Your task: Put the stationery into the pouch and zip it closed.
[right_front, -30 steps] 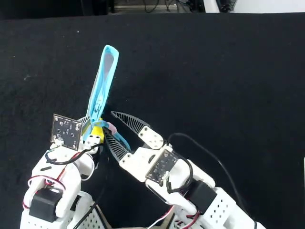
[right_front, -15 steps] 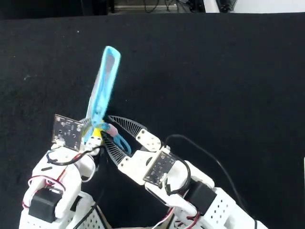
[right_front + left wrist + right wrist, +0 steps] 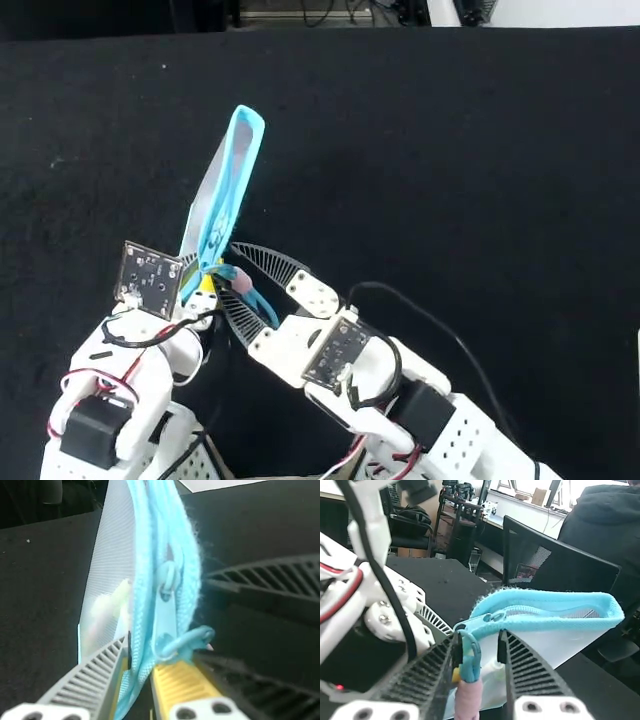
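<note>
Pouch (image 3: 222,190) on edge at table's (image 3: 450,150) 10 o'clock, pointing to 12; left gripper (image 3: 142,660) clamped on its near end, right gripper (image 3: 478,635) jaws apart astride pull loop (image 3: 470,657): pinch loop squarely, draw along zip line, left clamp anchoring.

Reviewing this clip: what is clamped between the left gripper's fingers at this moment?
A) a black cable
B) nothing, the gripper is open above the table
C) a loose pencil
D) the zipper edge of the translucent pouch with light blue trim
D: in the left wrist view the left gripper is closed on the light blue zipper edge of the translucent pouch, with the fabric pinched between its grey and yellow fingers.
</note>
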Action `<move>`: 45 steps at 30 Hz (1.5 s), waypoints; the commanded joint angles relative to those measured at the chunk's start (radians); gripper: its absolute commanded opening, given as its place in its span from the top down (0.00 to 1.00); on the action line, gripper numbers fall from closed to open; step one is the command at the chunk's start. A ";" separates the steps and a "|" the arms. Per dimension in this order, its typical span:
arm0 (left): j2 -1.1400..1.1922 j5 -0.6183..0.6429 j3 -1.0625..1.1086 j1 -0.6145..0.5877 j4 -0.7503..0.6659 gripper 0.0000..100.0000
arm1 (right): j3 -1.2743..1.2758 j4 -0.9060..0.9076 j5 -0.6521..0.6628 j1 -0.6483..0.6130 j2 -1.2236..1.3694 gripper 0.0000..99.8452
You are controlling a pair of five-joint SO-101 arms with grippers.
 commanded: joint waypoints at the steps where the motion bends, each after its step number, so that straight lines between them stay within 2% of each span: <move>1: 0.008 -0.006 -0.033 -0.019 -0.014 0.97 | -0.012 0.006 0.003 -0.018 0.024 0.87; 12: 0.008 -0.005 -0.022 -0.019 -0.014 0.97 | -0.085 0.005 -0.005 -0.018 0.225 0.87; 18: 0.008 -0.005 -0.022 -0.019 -0.014 0.97 | -0.094 0.005 -0.005 -0.018 0.243 0.87; 20: 0.008 -0.005 -0.022 -0.019 -0.014 0.97 | -0.094 0.003 -0.005 -0.018 0.243 0.89; 23: 0.008 -0.005 -0.022 -0.019 -0.014 0.97 | -0.094 -0.002 -0.002 -0.018 0.243 0.99; 28: 0.008 -0.006 -0.022 -0.019 -0.014 0.97 | -0.099 -0.002 0.002 -0.011 0.242 0.99; 32: 0.008 -0.006 -0.022 -0.019 -0.014 0.97 | -0.130 0.006 -0.005 0.064 0.240 0.99; 37: 0.008 -0.006 -0.022 -0.019 -0.014 0.97 | -0.120 0.006 -0.006 0.161 0.157 0.99; 45: 0.008 -0.006 -0.022 -0.019 -0.014 0.97 | -0.030 0.005 -0.006 0.230 -0.117 0.99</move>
